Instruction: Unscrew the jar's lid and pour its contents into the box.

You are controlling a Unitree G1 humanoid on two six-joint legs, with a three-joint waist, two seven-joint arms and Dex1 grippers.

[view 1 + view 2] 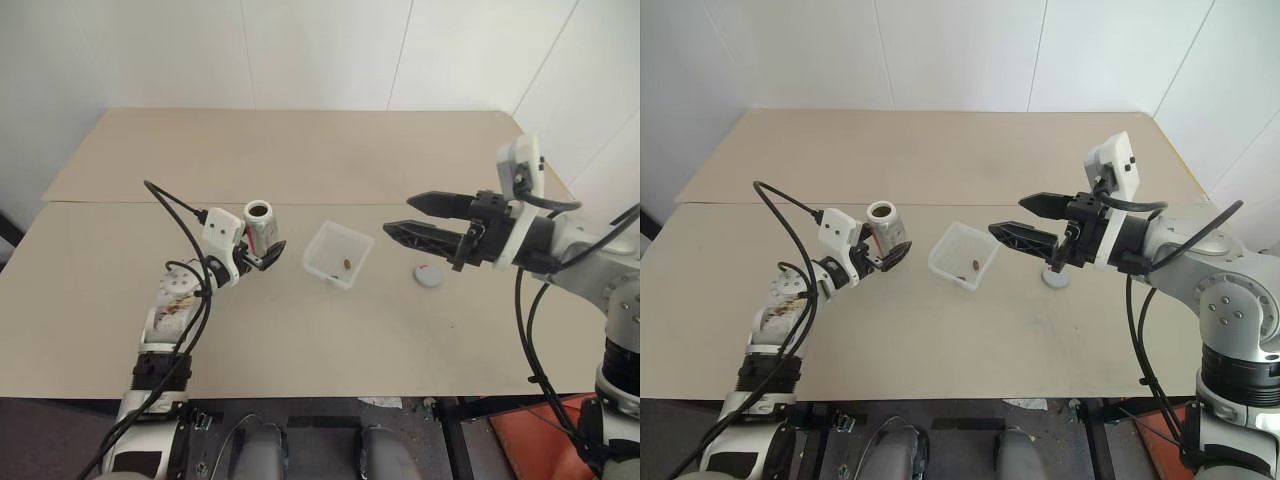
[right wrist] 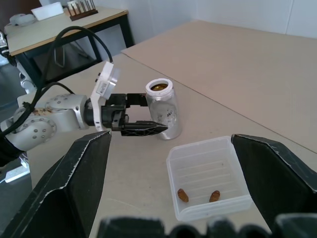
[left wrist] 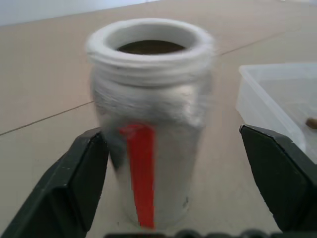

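The left end effector [image 1: 268,252] stands open around the upright jar [image 1: 260,224], while the right end effector [image 1: 412,216] hangs open above the table [image 1: 300,330].

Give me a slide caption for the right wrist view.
Open jar stands between the left gripper's spread fingers, beside a box holding two brown bits.

Silver-grey jointed arms with white wrist housings, looping black cables and black two-fingered grippers
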